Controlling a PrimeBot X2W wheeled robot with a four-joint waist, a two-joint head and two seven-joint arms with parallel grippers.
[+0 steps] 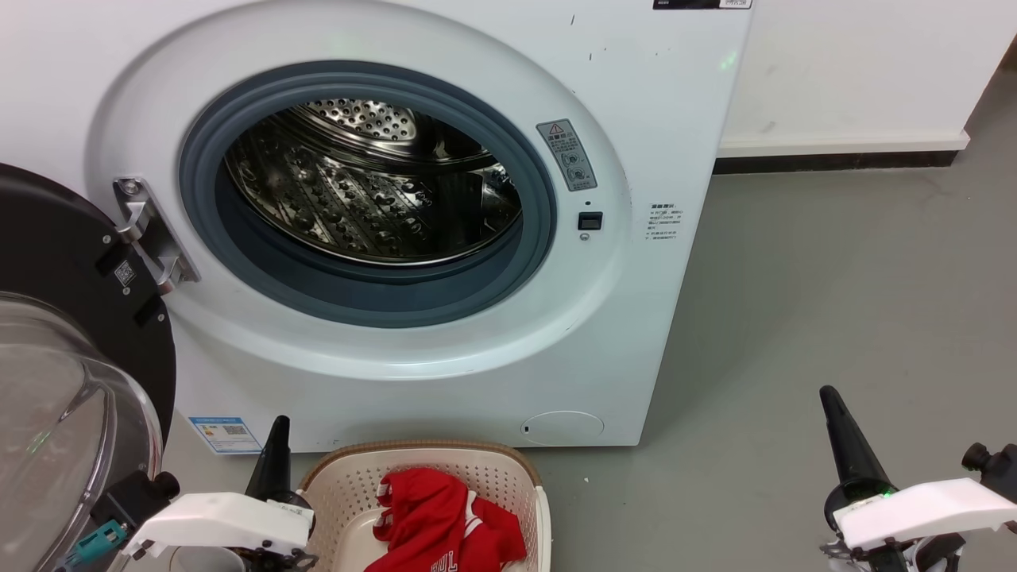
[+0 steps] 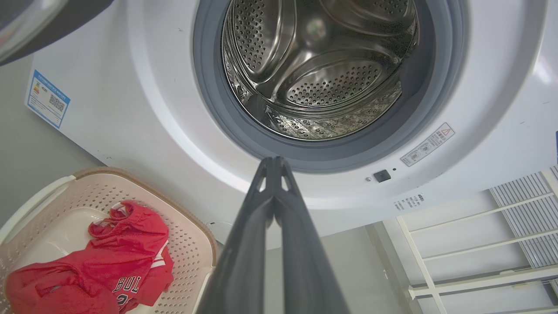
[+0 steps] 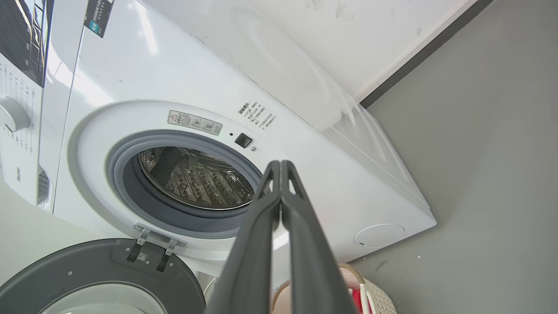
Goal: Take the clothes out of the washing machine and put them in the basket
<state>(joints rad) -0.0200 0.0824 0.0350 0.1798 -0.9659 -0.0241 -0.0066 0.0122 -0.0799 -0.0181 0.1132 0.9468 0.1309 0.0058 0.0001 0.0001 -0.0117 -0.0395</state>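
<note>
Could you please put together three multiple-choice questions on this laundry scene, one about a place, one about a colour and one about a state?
1. Where does the red garment lie? A) inside the washing machine B) in the basket C) draped over a chair
2. What colour is the basket's rim? A) brown B) blue C) black
3. How does the machine's door stand? A) shut B) swung open C) taken off

Answers:
1 B: it lies crumpled in the basket in front of the machine.
2 A: a brown band runs along the basket's top edge.
3 B: the door hangs out on its hinge at the left, and the round opening is uncovered.
</note>
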